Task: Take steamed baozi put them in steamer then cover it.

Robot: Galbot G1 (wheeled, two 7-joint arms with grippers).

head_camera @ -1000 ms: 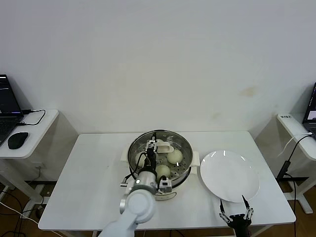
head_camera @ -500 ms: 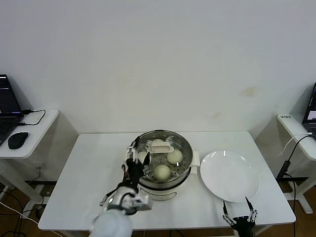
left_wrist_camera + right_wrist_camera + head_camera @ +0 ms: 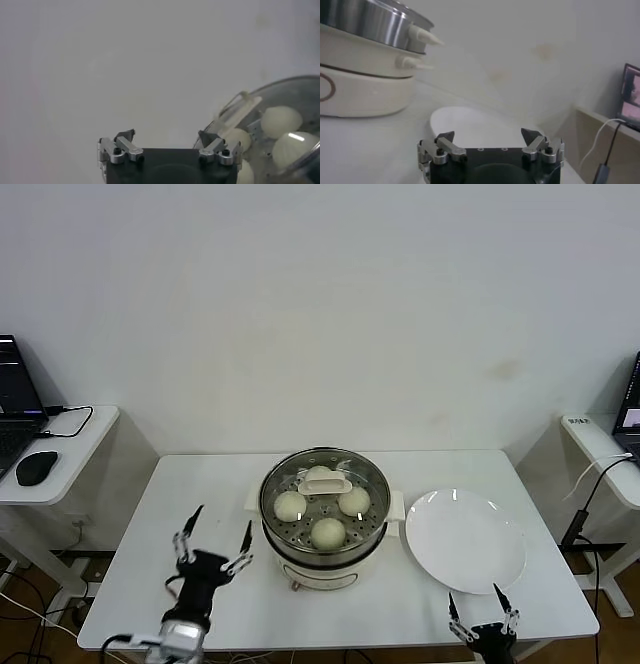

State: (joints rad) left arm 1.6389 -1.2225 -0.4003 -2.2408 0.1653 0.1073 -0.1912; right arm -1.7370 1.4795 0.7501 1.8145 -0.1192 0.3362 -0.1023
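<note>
Left gripper [image 3: 212, 540] hangs spread and empty at eight o'clock of the shiny steel steamer [image 3: 323, 529]; round cream-white baozi [image 3: 328, 532] inside, clear glass cover [image 3: 324, 483] on. Right gripper [image 3: 482, 612] open, parked. Looks finished; next, just park.

Even, bright light fills my head view, with soft shadows under the steamer [image 3: 324, 519] on the table [image 3: 200, 494] and small glints on the cover [image 3: 325, 484]. My left wrist view is hazy, the baozi [image 3: 281, 121] at lower right soft. My right wrist view is sharper on my fingers [image 3: 443, 141], while the wall behind is blurred.
</note>
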